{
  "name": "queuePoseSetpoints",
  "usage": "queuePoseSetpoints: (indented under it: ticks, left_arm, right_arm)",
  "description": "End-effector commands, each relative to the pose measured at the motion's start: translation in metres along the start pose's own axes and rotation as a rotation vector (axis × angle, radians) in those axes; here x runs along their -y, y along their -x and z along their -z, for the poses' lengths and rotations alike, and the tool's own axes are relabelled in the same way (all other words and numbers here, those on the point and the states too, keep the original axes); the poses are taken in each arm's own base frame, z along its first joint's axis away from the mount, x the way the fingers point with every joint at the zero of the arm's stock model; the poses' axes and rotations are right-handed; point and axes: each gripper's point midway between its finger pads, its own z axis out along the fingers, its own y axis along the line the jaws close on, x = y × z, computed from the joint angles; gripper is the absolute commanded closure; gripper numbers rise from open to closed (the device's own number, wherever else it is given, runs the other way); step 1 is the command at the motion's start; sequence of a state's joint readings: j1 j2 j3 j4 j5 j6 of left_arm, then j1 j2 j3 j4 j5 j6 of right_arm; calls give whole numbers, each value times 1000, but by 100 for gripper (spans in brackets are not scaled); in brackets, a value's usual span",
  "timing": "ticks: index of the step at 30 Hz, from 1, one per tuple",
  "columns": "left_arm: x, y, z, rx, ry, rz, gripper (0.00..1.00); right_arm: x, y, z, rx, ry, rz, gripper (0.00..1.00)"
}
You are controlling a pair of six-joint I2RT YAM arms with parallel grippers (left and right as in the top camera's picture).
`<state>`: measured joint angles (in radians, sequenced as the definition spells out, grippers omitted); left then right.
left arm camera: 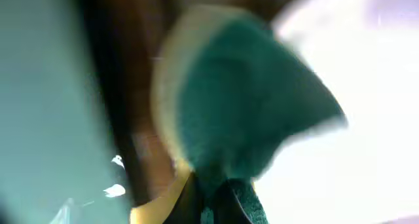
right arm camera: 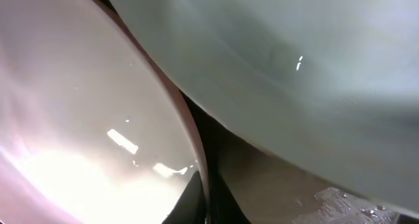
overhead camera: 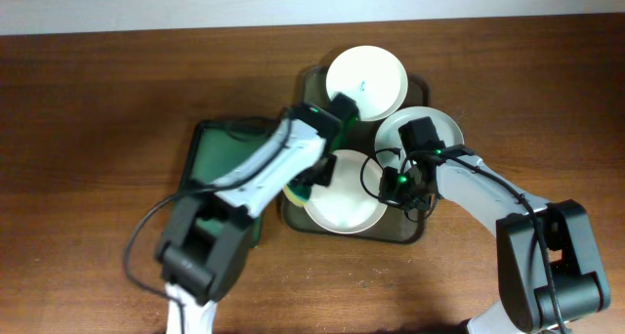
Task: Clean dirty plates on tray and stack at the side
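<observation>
Clearly moving the sponge away after a wipe. Pinching a teal-and-yellow sponge in the left claw, in the air above the left edge of the nearest white plate.

Gripping the opposite rim of this same plate with the right claw. In the right wrist view, the thin rim seems to run straight down between the closed fingers.

Just beyond the right claw, a faintly mint plate. Further beyond and to the left of that claw, a third plate with a small teal smudge at the centre. All three lying on the olive-brown tray. On the outer side of the left claw, a smaller green tray.

Probably light, stiff and glossy, so slippery under a pinch and likely to chip or crack if dropped. Best to take hold at the rim only, one finger above and one below, and to hold the plate nearly flat. Better to press gently with the sponge, or risk pushing the plate out of the right claw.
</observation>
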<state>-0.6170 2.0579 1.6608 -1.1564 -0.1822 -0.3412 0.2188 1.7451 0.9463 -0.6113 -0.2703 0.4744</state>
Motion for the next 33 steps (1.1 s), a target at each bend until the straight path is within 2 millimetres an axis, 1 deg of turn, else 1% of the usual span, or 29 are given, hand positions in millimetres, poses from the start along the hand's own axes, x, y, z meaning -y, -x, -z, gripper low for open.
queuePoseSetpoints:
  ticks: [1,2,3,5,6,8,10,11,12,13,14,15,16,17,18,19,21,23,24,26,27,29,31,33]
  left_arm:
    - [-67,17,60,147,27,161,100]
    - [-84,16,62,140,30,199,100]
    - [-96,15,60,124,16,224,100]
    - [-117,12,44,75,-64,257,100]
    - [-121,10,37,64,-108,255,100]
    - [-124,6,17,47,-219,249,100]
    - [-130,0,2,32,-245,271,100]
    - [-133,-4,-5,22,-243,282,94]
    - [-135,-6,-7,18,-243,288,87]
    - [-137,-6,-8,18,-242,294,81]
    - [-138,-5,-8,22,-242,296,76]
    - [-139,-4,-7,29,-242,297,70]
    - [-139,-4,-5,32,-243,297,65]
    - [-139,-4,-3,38,-246,297,64]
    - [-138,-3,1,48,-254,297,64]
    - [-136,-1,12,75,-274,296,64]
    - [-140,1,38,150,-281,297,61]
    - [-144,1,61,215,-281,297,58]
    - [-147,2,81,273,-281,298,53]
    - [-150,2,103,344,-281,298,49]
    - [-151,1,110,367,-279,298,48]
    - [-155,1,115,384,-265,301,45]
    - [-154,0,115,383,-266,300,44]
    - [-154,0,115,383,-266,301,43]
  right_arm:
    - [23,-3,-5,-6,-96,-32,89]
    - [23,-3,-5,-5,-95,-31,89]
    - [22,-2,-5,-4,-93,-17,96]
    - [18,1,-2,1,-78,23,96]
    - [15,2,1,8,-74,36,96]
    - [9,10,19,55,-71,56,96]
    - [8,19,45,158,-139,83,96]
    - [6,22,59,213,-175,104,96]
    - [3,24,73,269,-210,130,96]
    - [-2,25,95,359,-270,173,96]
    - [-3,25,106,407,-306,193,96]
    - [-5,26,127,502,-388,231,96]
    - [-6,26,140,565,-447,257,96]
    - [-8,26,152,631,-509,283,96]
    - [-12,26,158,667,-544,303,96]
    - [-16,24,163,708,-586,332,96]
    - [-26,21,184,834,-713,390,96]
    - [-35,18,199,916,-781,423,96]
    - [-47,11,210,989,-822,460,96]
    - [-65,0,221,1052,-869,553,96]
    - [-70,-4,226,1081,-894,576,96]
    - [-80,-12,236,1136,-941,627,96]
    - [-89,-20,237,1153,-946,673,96]
    - [-92,-22,237,1157,-943,684,96]
